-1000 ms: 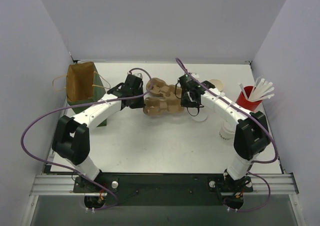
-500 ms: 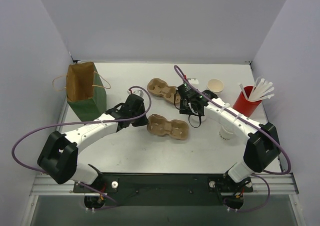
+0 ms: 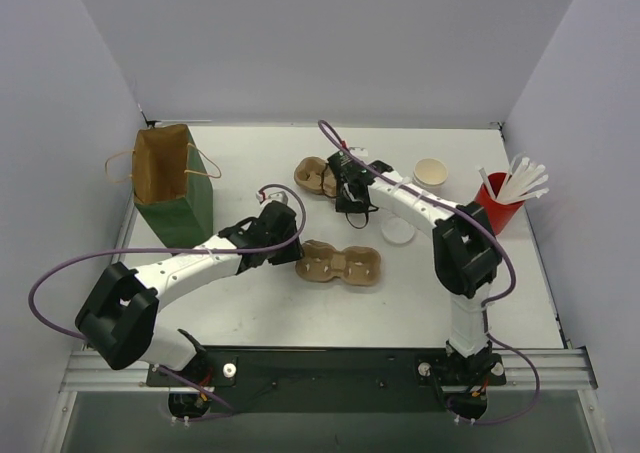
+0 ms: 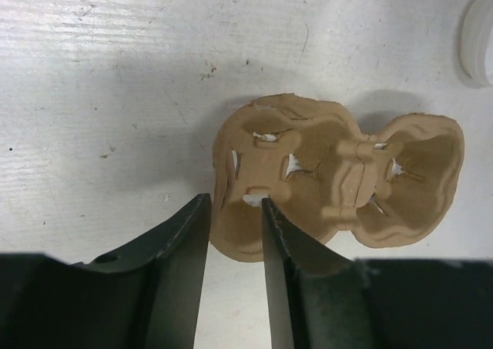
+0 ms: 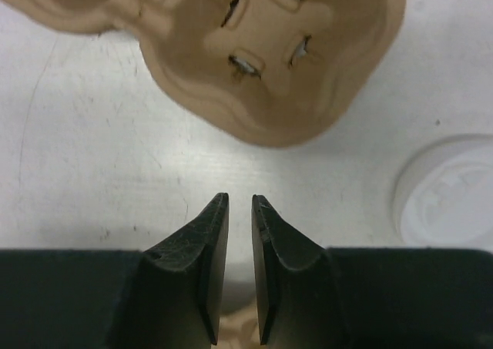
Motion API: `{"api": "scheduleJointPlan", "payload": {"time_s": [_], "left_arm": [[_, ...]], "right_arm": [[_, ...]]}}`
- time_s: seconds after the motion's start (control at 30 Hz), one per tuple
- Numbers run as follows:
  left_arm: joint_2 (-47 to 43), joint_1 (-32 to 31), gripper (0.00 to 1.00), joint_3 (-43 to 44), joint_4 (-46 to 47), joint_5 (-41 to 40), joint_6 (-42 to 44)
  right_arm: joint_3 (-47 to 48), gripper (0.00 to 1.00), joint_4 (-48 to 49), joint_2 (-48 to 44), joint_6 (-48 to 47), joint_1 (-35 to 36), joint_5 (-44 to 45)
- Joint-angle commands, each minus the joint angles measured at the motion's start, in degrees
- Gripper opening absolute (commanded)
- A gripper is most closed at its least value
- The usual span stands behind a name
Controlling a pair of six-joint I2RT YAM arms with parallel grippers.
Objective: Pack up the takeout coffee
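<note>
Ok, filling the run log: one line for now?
left gripper open astride near cup carrier | right gripper ajar, empty, beside far cup carrier

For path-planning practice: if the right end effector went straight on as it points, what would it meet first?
Probably the tan cup carrier, beyond a strip of bare table; depth is unclear.

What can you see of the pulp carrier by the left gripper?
The near carrier is tan moulded pulp: two empty cup wells joined by a narrow waist, slits cut in each well. It lies flat on the white table, clear of the second carrier. The left gripper has its jaws parted astride the rim at one end; contact is unclear.
</note>
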Motion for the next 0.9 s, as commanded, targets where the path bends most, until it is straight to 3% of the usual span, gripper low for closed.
{"api": "scheduleJointPlan", "payload": {"time_s": [0.0,0.3,0.63,0.73,0.87], "left_arm": [[-2.6,0.4,0.46,4.2,-1.7,-1.5,3.2],[-6.1,3.1,0.50,13.9,-11.6,-2.9,11.2],[-9.8,10.4,0.52,27.8,-21.6,-0.5,16.4],[-10.8,13.4,0.52,30.9,-23.0,0.0,17.4],[-11.6,17.6,0.52,35.8,-24.5,-0.7,18.8]], "right_arm": [[5.8,0.15,0.1,5.5,-1.5,-2.0,-1.7],[14.6,0.15,0.1,14.7,-2.4,-7.2,-3.9],[36.7,0.18,-2.9,26.3,-6.1,-10.9,-5.8],[38.0,0.25,-5.6,23.8,-5.6,-10.7,-6.0],[30.9,0.34,-7.8,13.9,-4.4,-9.2,-4.3]]}}
